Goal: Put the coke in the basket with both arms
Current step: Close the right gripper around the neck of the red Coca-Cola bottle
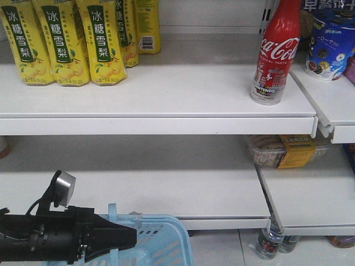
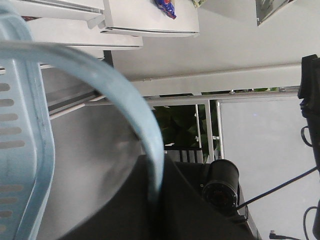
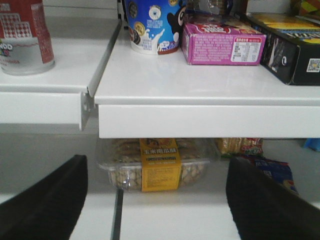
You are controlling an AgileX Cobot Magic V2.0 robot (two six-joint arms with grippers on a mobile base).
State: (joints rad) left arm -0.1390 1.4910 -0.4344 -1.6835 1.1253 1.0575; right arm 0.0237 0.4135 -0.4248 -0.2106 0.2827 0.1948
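The jaws of the left arm [image 1: 50,239] look closed on the thin handle [image 2: 127,97] of the basket [image 1: 163,244]. In the left wrist view the pale blue strap arches down and vanishes into the black of the jaws, and from the front the same strap crosses them. The pinch itself is hidden, so the hold is my judgement, not something plainly shown. The basket sits low at the bottom edge of the front view, below the lowest shelf, and I cannot tell whether it is lifted or resting. The jaws of the right arm stand wide apart with nothing between them. Its two black fingers [image 3: 47,200] fill the lower corners of the right wrist view, level with the gap under the upper shelf and facing a clear snack tub [image 3: 157,165] with a yellow label. The coke [image 1: 275,55] stands upright and untouched at the right end of the upper shelf [image 1: 166,94]. It is up and to the left of the right jaws, well apart from them, and well above the basket. Just beside it on the neighbouring shelf board is a blue cup [image 3: 150,25], then a pink box [image 3: 222,45], and yellow drink bottles [image 1: 61,44] stand at the far left. The basket side of the job looks done, while reaching for, gripping, carrying and lowering the coke all remain.
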